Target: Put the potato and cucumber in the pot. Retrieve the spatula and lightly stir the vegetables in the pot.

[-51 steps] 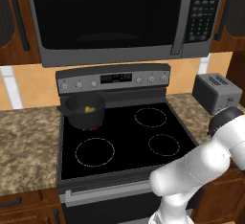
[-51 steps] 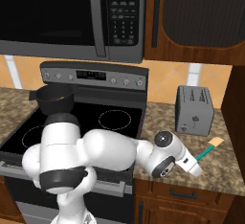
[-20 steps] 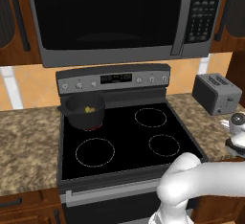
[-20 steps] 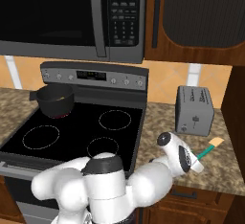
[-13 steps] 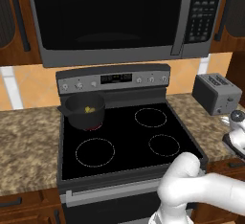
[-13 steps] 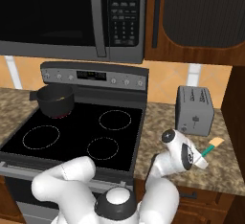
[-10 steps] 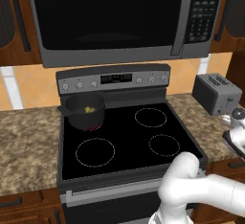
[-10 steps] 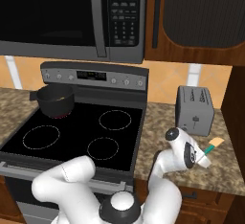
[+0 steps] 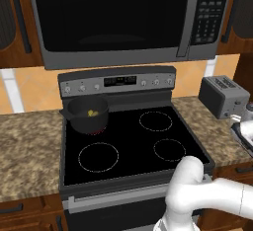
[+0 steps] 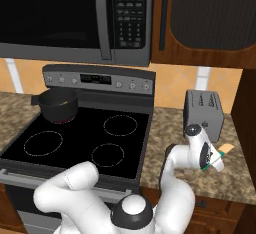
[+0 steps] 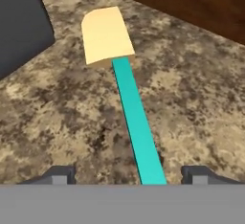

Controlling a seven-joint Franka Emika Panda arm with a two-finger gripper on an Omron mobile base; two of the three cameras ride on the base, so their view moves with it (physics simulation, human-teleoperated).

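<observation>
A speckled brown granite counter point(image 9: 29, 146) flanks a black glass-top stove point(image 9: 128, 146) beneath a large dark microwave point(image 9: 113, 18) and wooden cabinets point(image 10: 210, 18).

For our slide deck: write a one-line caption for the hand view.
Open gripper straddles the teal handle of the spatula lying on the granite counter.

A kitchen: stove point(image 9: 133, 146), microwave point(image 9: 113, 18), toaster point(image 10: 204, 114), granite counter point(image 9: 24, 146)

One pot point(image 9: 88, 113) on a stove point(image 9: 128, 146) with four burners, one spatula point(image 11: 125, 94), one toaster point(image 10: 203, 114), one microwave point(image 9: 123, 18), some yellowish vegetable pieces.
</observation>
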